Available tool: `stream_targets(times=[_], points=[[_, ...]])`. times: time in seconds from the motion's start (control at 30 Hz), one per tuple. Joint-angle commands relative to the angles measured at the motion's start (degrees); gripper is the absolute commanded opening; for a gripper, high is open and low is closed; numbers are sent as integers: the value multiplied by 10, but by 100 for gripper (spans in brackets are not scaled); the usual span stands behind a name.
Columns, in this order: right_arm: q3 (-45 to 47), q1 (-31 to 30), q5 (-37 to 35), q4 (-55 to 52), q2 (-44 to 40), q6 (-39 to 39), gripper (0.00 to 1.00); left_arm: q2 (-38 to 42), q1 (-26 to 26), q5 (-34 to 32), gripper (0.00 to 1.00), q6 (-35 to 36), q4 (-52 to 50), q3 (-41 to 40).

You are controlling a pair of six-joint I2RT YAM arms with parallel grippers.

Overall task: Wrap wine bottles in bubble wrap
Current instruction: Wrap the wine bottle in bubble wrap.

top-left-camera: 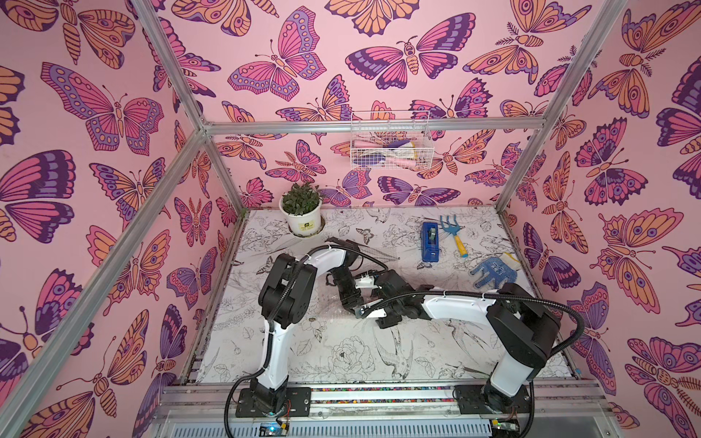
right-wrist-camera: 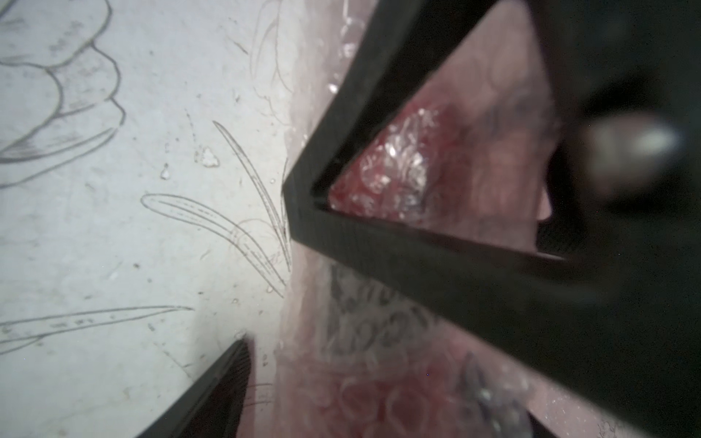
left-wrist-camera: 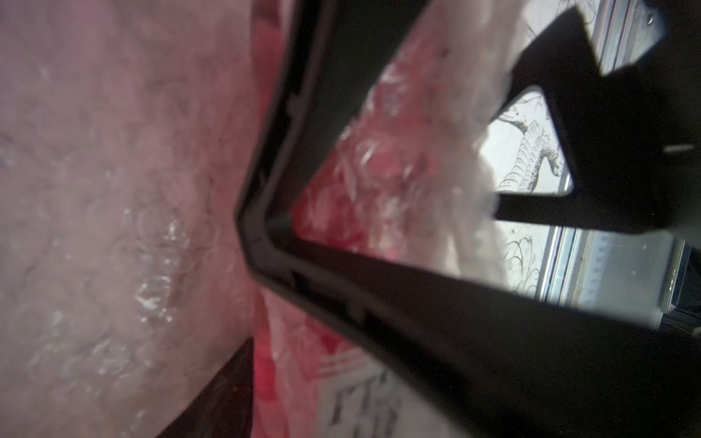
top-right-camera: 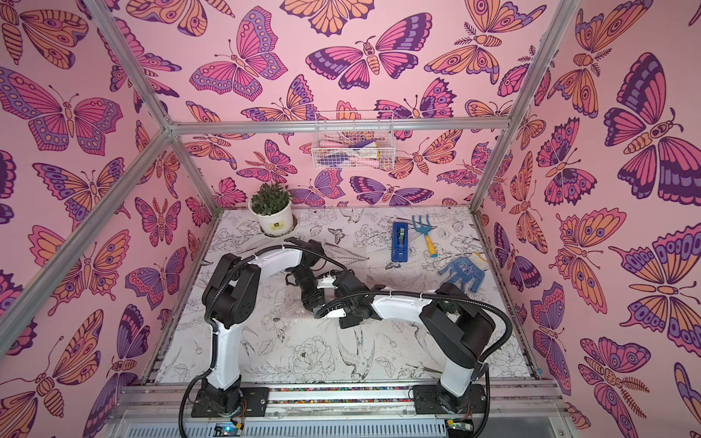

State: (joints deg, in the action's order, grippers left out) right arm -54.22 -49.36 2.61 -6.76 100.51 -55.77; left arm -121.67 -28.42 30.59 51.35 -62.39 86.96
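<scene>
scene: wine bottle (left-wrist-camera: 333, 227) rolled in bubble wrap (left-wrist-camera: 113, 227), mid worktop (right-wrist-camera: 113, 227), hidden under both arms from above | left gripper (left-wrist-camera: 371, 216), right gripper (right-wrist-camera: 267, 271): jaws apart around roll, clamping unclear | risk: slack jaws may let wrap spring open

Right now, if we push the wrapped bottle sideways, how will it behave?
Probably rolls: the bubble wrap forms a rounded tube around the wine bottle. Its crumpled film edge looks floppy and may unwind; I see no tape on it. The glossy plastic could be slippery to grip.
</scene>
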Motion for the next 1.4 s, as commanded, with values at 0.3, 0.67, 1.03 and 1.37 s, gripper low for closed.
stream_targets(times=[0.3, 0.67, 1.03, 1.37], points=[[25, 31, -42, -109, 53, -5, 72, 67, 26, -2, 100, 2, 43, -29], [7, 38, -37, -133, 69, -3, 49, 283, 100, -32, 100, -118, 256, -149], [-59, 69, 51, -265, 73, 24, 11, 603, 94, -145, 100, -134, 591, -487], [-170, 114, 157, -412, 113, 47, 1, 689, -66, -277, 100, 2, 619, -617]])
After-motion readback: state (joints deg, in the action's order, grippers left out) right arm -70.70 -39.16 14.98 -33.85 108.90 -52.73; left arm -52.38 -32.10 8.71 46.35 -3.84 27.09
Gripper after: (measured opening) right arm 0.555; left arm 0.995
